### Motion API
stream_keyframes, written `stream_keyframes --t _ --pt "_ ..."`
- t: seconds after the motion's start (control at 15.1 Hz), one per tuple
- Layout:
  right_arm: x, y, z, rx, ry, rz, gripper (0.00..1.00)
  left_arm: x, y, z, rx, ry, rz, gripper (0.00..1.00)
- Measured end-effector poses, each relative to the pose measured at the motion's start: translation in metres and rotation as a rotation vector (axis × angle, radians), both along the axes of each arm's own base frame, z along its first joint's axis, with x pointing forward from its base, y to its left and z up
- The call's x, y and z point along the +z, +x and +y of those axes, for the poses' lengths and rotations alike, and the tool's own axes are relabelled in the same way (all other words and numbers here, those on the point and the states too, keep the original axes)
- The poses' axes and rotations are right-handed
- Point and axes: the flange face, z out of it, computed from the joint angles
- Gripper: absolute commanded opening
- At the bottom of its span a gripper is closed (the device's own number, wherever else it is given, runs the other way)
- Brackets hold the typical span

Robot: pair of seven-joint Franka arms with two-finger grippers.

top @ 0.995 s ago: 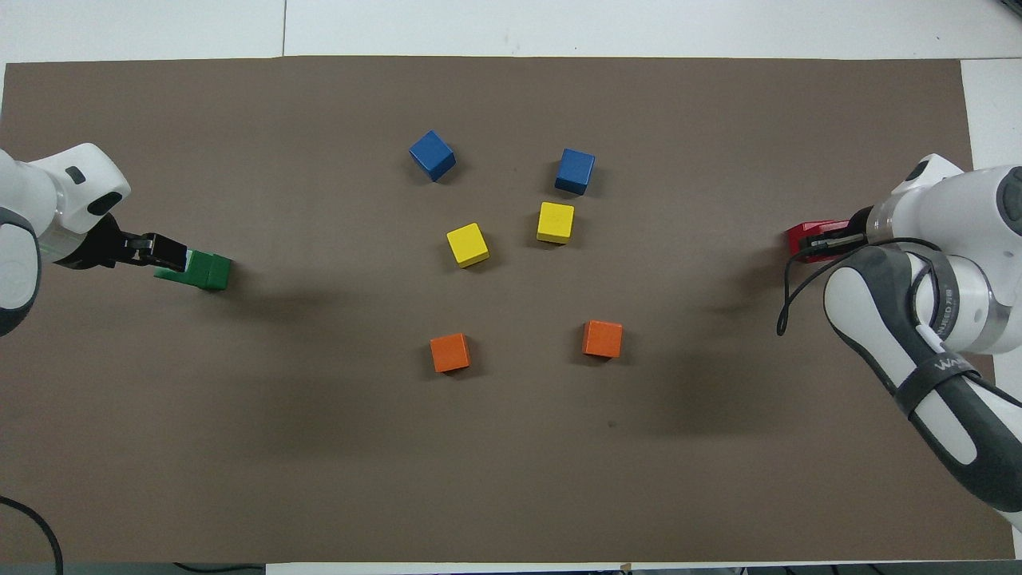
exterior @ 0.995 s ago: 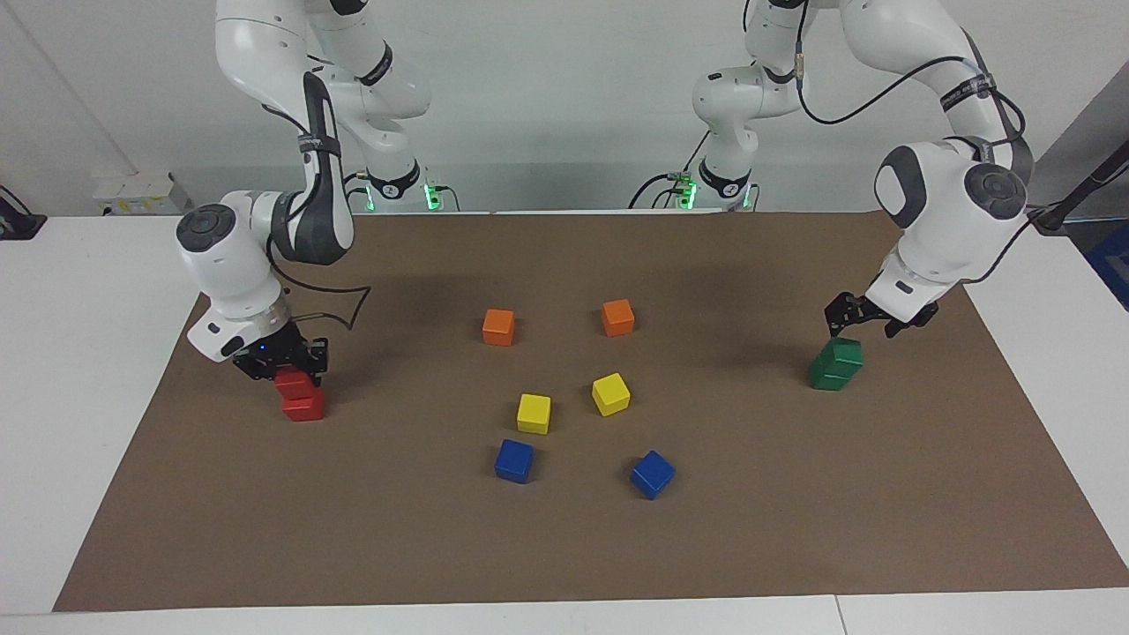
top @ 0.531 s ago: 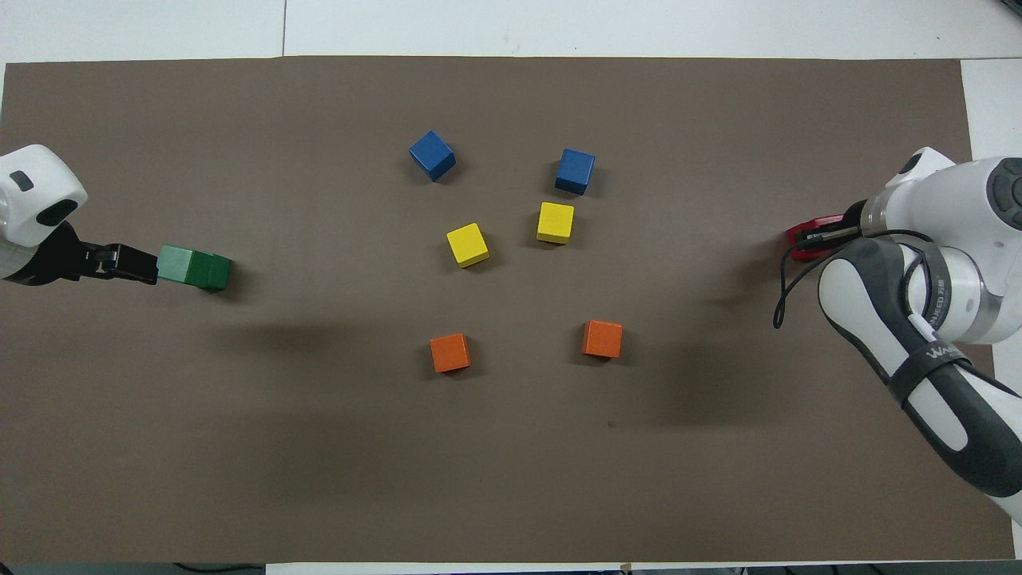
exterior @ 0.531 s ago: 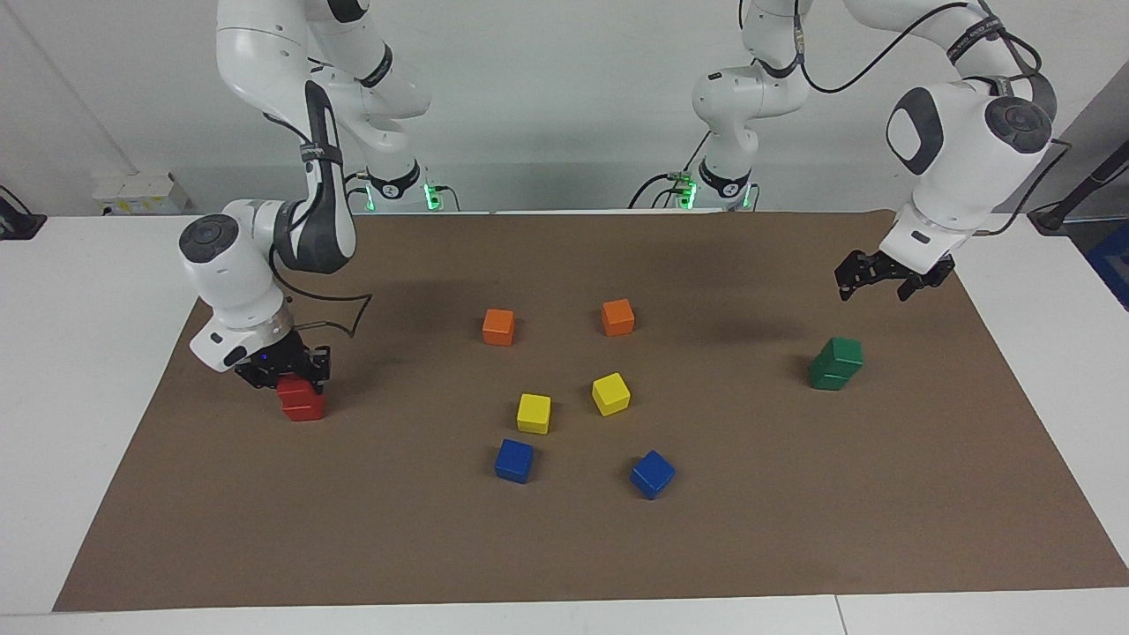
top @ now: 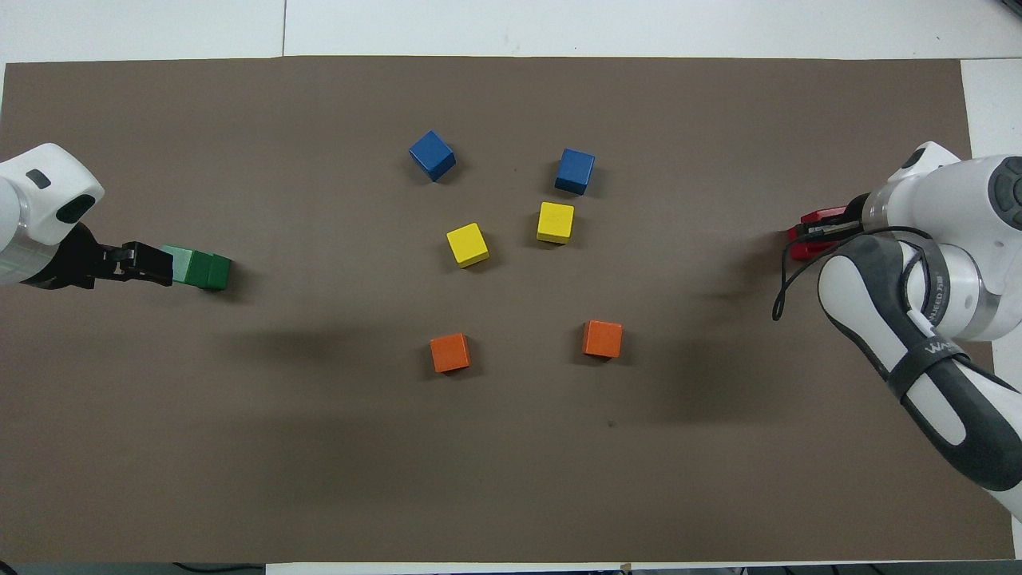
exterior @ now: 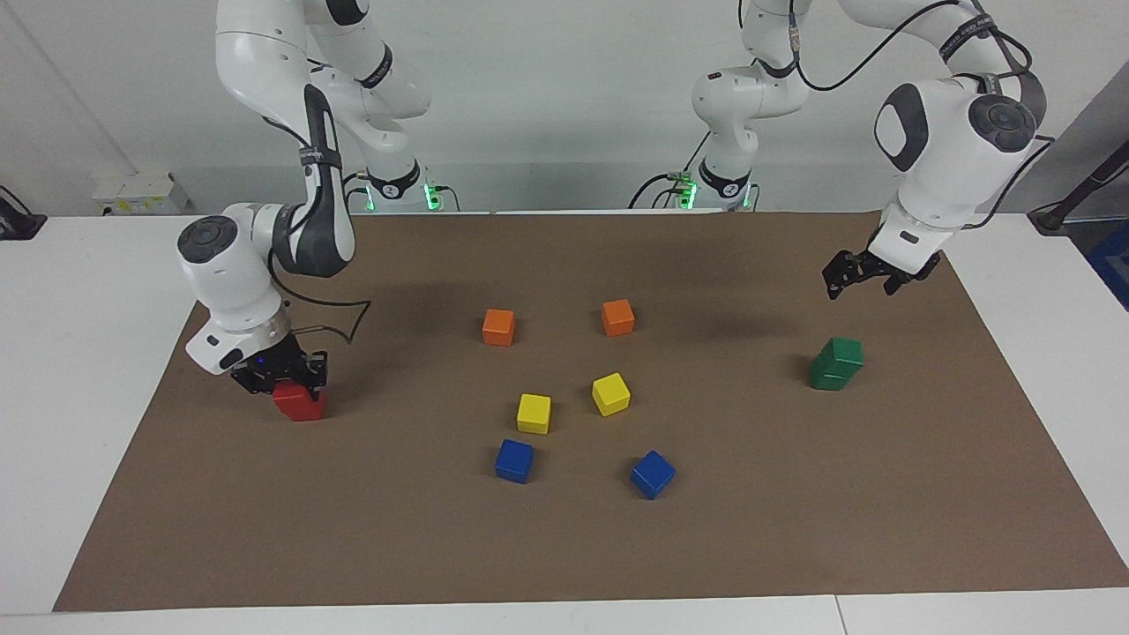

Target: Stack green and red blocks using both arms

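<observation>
The brown mat (exterior: 564, 547) covers my bench. My left claw (exterior: 869, 273), fingers apart, has risen clear of the finished green stack (exterior: 834, 363). My right claw (exterior: 280, 374) stays clamped on the top red block (exterior: 298, 401); release remains.

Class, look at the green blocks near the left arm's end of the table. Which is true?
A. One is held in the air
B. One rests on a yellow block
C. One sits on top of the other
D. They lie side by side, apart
C: the green blocks form a two-high stack on the mat, and the left tool hangs open above it, holding nothing.
</observation>
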Motion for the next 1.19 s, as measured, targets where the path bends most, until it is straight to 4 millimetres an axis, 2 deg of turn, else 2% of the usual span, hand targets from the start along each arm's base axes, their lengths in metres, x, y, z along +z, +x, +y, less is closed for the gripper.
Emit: stream_keyframes --t 0.2,0.53,0.8,0.93,1.19 --pt "0.000 0.000 -0.001 -0.003 0.002 0.000 1.00 0.003 -0.005 0.000 0.002 -0.001 0.011 1.00" --pt "-0.013 -0.005 -0.004 -0.010 0.003 0.024 1.00 0.006 -0.014 -0.001 0.005 -0.003 0.008 1.00" --pt "-0.008 -0.004 -0.005 -0.011 0.005 0.033 1.00 0.007 -0.014 -0.003 0.004 -0.006 0.003 1.00" --pt "0.016 -0.002 -0.004 -0.011 0.010 0.063 1.00 0.007 -0.014 -0.007 -0.005 -0.007 -0.001 1.00" --pt "0.106 -0.007 -0.002 -0.009 0.021 0.097 1.00 0.008 -0.012 -0.011 -0.012 -0.008 -0.013 1.00"
